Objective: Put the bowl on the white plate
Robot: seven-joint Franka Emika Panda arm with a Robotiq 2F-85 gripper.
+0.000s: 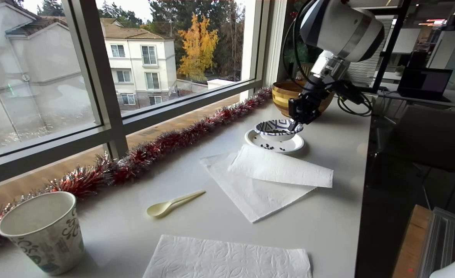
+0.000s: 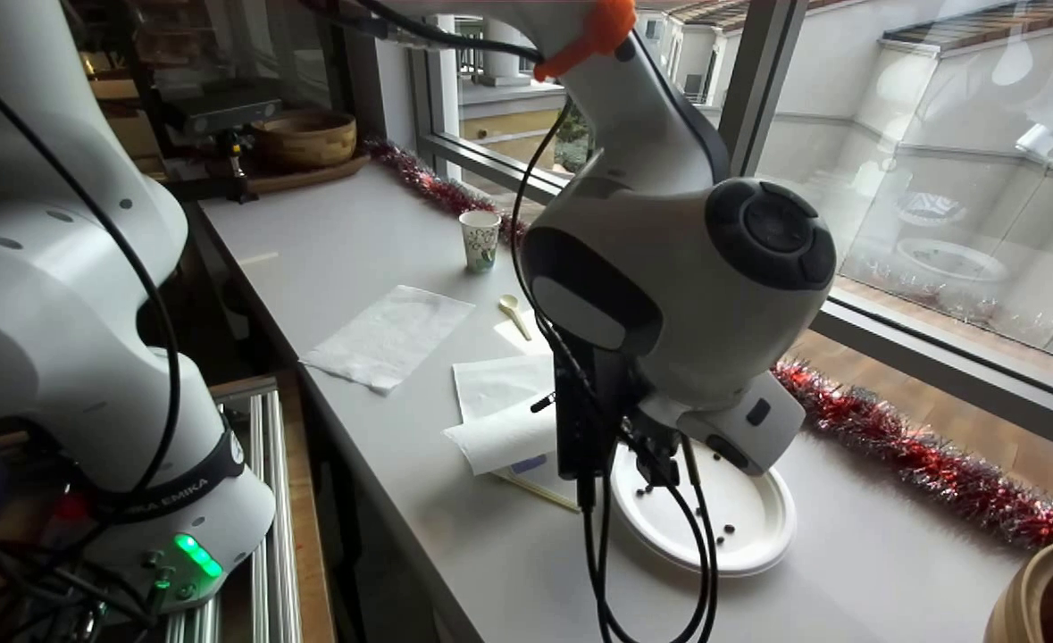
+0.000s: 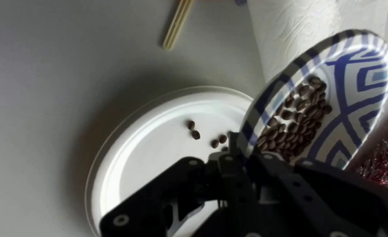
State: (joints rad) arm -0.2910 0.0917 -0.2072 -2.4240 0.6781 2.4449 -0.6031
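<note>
My gripper is shut on the near rim of the small bowl, which has a blue and white pattern. The bowl hangs tilted in the wrist view and has dark coffee beans inside. In an exterior view the bowl is just above the round white plate, with the gripper at its rim. The plate also shows in the wrist view, left of the bowl, with a few loose beans on it. In an exterior view the arm hides the bowl and part of the plate.
White napkins lie close beside the plate. A pale spoon and a paper cup stand farther along the table. A large wooden bowl is behind the gripper. Red tinsel runs along the window. A pale stick lies near the plate.
</note>
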